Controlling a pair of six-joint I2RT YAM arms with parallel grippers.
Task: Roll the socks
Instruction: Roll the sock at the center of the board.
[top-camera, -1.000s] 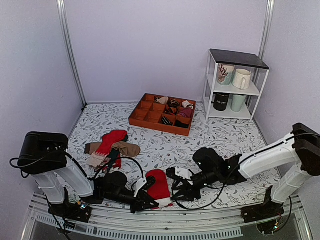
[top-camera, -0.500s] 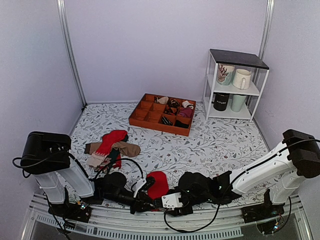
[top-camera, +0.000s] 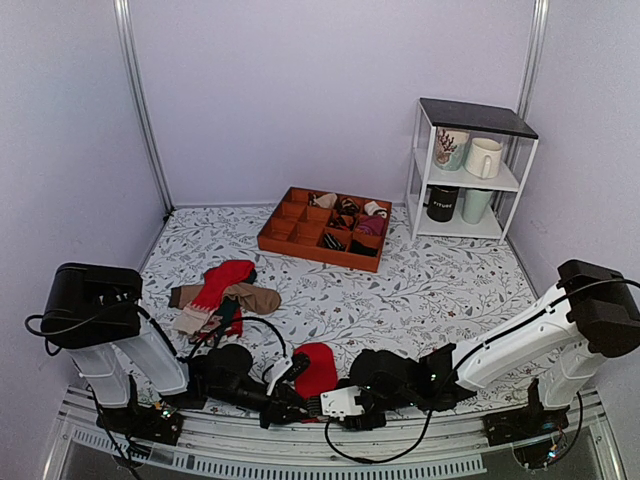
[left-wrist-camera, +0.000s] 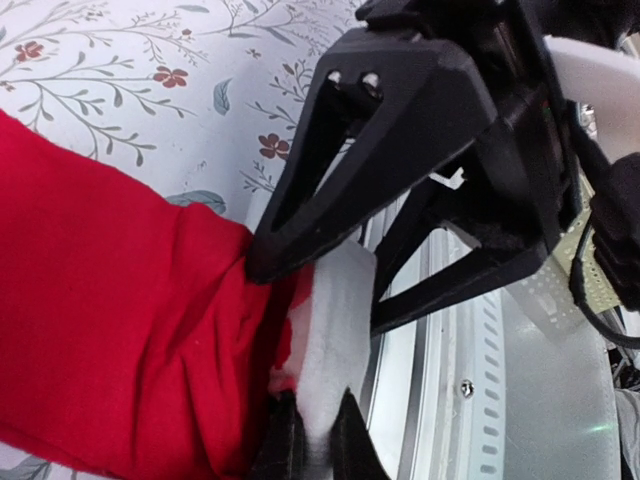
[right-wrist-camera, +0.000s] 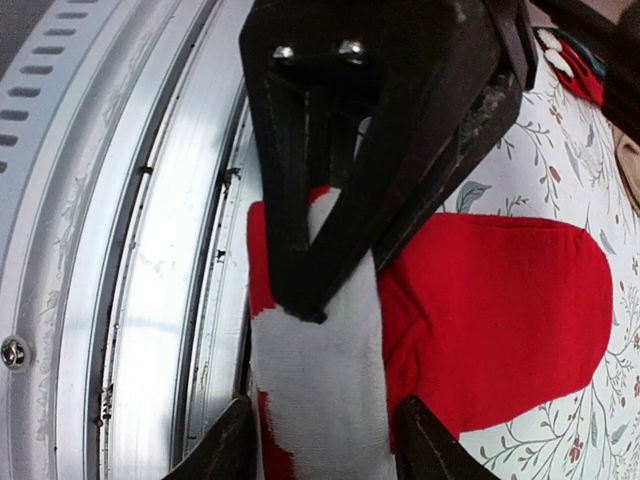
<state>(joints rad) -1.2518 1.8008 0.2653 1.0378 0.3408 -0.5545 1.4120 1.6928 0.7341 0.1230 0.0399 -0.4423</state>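
The socks lie flat at the very near edge of the table, just ahead of the arm bases. The red toe points away and the whitish cuff spills onto the metal rail. From where I stand they look unrolled.

The left gripper is pinched tight on the cuff. The right gripper meets it almost nose to nose. Its fingers stand apart and straddle the same strip of cuff, close on both sides, though I can't make out any squeeze.

That crowding is what worries me. If the right one closes where it is, I think it could nip the left's tips instead of cloth, or the two could knock together. If the left lets go before the right has a proper hold, the cuff would probably flop over the rail and might drag the pair off the table. A pull from either side could also stretch the cuff rather than turn it, giving a loose, lopsided roll.

Further back, a heap of other socks sits to the left, well apart. Beyond it are the orange tray and the shelf, both far from the grippers.
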